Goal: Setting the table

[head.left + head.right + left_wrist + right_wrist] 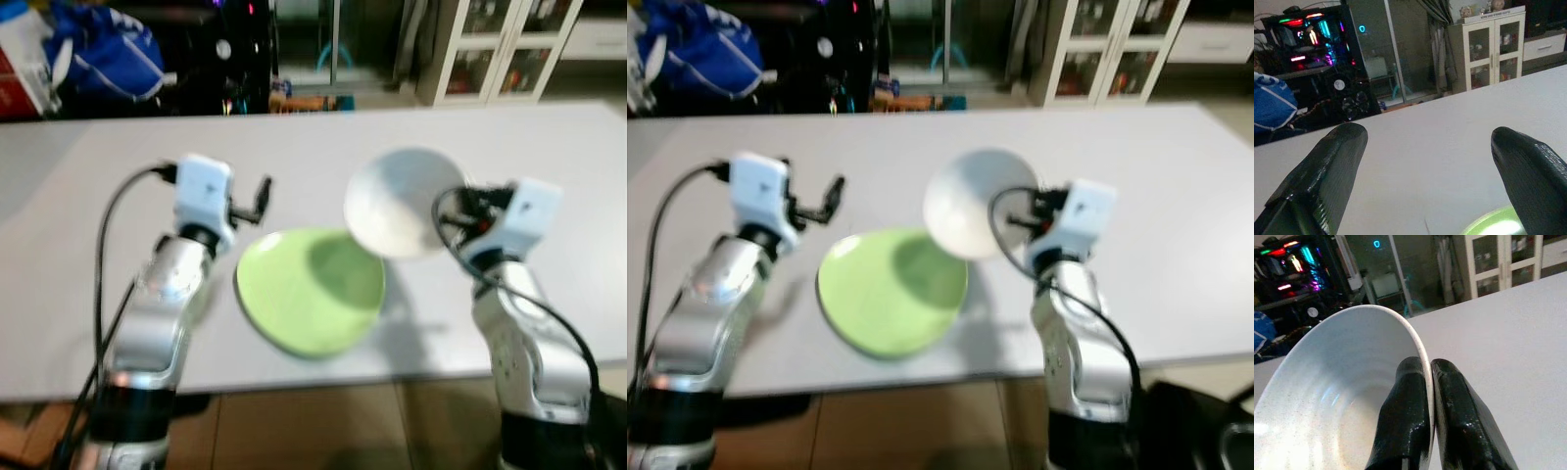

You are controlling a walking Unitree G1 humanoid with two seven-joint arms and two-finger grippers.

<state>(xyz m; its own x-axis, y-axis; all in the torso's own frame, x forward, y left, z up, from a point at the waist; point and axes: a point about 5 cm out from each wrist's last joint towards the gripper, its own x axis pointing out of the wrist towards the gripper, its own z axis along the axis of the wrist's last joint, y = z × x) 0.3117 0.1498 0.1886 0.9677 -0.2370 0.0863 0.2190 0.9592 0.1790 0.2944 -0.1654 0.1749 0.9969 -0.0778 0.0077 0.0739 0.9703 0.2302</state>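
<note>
The round white speckled ceramic bowl point(400, 201) is held tilted on its side above the pale grey bench point(549, 157), just beyond the far right edge of the flat lime-green round plate point(311, 290), which lies on the bench near its front edge; the right claw point(453, 217) grips the bowl's rim from the side away from the plate, and the left claw point(257, 199) hovers just beyond the plate's far left edge. In the right eye view the same layout shows, bowl point(975, 203) overlapping the plate's point(890, 291) far right edge. In the left wrist view the left claw's two black fingers point(1327, 171) stand wide apart over the bench, a sliver of plate point(1493, 226) between them. In the right wrist view the right claw's fingers point(1400, 421) are clamped on the bowl's rim, one inside, one outside.
</note>
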